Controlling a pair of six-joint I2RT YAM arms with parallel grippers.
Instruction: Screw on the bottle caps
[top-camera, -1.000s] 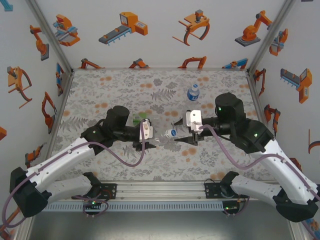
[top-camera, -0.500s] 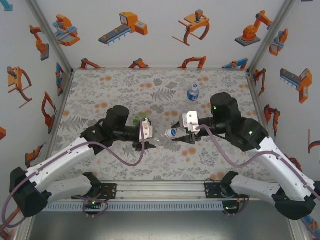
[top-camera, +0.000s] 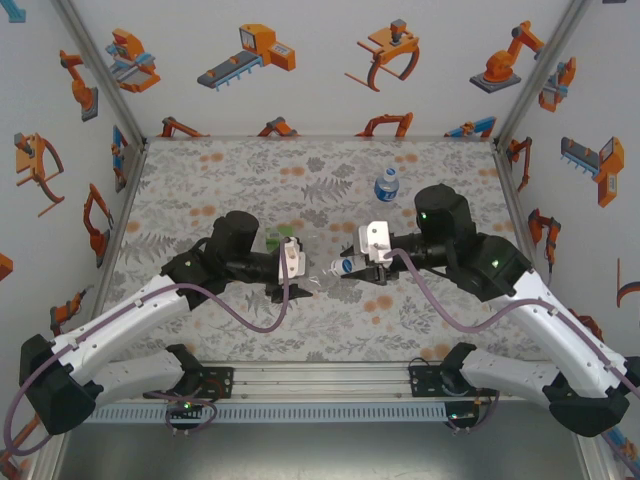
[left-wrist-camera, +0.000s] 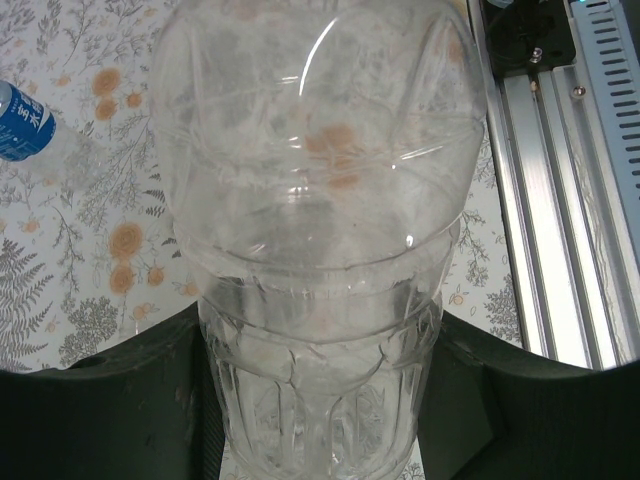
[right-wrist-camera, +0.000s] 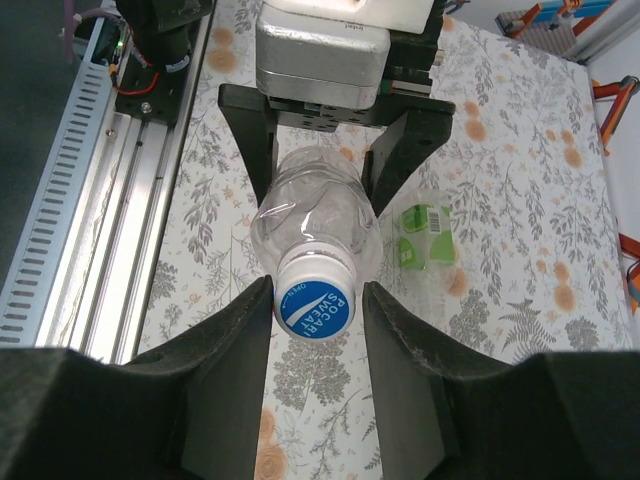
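Observation:
An unlabelled clear bottle (top-camera: 322, 277) hangs level above the table, and my left gripper (top-camera: 303, 276) is shut on its body (left-wrist-camera: 320, 330). Its neck points right and carries a white cap with a blue top (right-wrist-camera: 313, 300). My right gripper (right-wrist-camera: 316, 297) straddles that cap (top-camera: 345, 266): the left finger touches its rim, while a thin gap shows at the right finger (right-wrist-camera: 400, 360). A green-labelled bottle (top-camera: 280, 238) lies on the table behind the left gripper. The blue-labelled bottle (top-camera: 387, 184) lies on its side at the back right.
An aluminium rail (top-camera: 320, 380) with both arm bases runs along the near edge. Patterned walls close in the left, back and right sides. The green-labelled bottle (right-wrist-camera: 425, 235) lies just beyond the held one, and the blue-labelled bottle (left-wrist-camera: 22, 120) lies off to the side.
My right gripper has slid left over the cap and its jaws have narrowed around it. The left arm and the held bottle have not moved.

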